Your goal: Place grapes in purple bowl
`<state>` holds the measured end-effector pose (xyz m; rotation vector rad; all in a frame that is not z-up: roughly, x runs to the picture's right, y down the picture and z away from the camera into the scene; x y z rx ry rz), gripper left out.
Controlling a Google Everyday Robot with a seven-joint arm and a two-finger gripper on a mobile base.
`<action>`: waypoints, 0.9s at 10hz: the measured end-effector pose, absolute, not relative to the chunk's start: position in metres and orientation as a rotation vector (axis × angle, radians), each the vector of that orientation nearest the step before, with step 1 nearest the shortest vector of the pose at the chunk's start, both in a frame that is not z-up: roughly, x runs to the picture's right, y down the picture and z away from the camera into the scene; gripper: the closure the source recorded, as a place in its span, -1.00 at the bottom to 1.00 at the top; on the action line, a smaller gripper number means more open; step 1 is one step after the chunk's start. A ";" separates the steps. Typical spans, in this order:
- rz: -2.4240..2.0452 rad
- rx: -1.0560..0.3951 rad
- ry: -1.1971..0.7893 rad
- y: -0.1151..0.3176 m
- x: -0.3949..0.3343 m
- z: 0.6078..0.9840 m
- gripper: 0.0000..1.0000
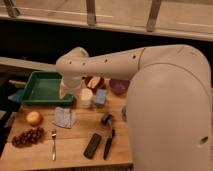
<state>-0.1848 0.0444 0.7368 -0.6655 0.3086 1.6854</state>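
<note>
End effector [66, 91] released, at green rectangular tray's [40, 87] right edge. Dark red-purple grape bunch [28, 136] in front of tray; round purple bowl [119, 86] right of it.

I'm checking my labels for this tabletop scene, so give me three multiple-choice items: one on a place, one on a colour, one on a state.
1. Where do the grapes lie? A in the purple bowl; B on the table's near-left corner; C in the red-brown bowl.
2. What colour is the tray? A green; B red; C white.
3. The pincer is: A clamped on the grapes; B clamped on the fork; C holding nothing.
Answers: B, the bunch lies on bare wood below the orange fruit; A, its floor and rim are green; C, it hangs at the tray's right edge, far from the grapes.
</note>
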 end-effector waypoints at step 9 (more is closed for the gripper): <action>1.496 -0.832 0.320 0.109 -0.274 0.737 -0.23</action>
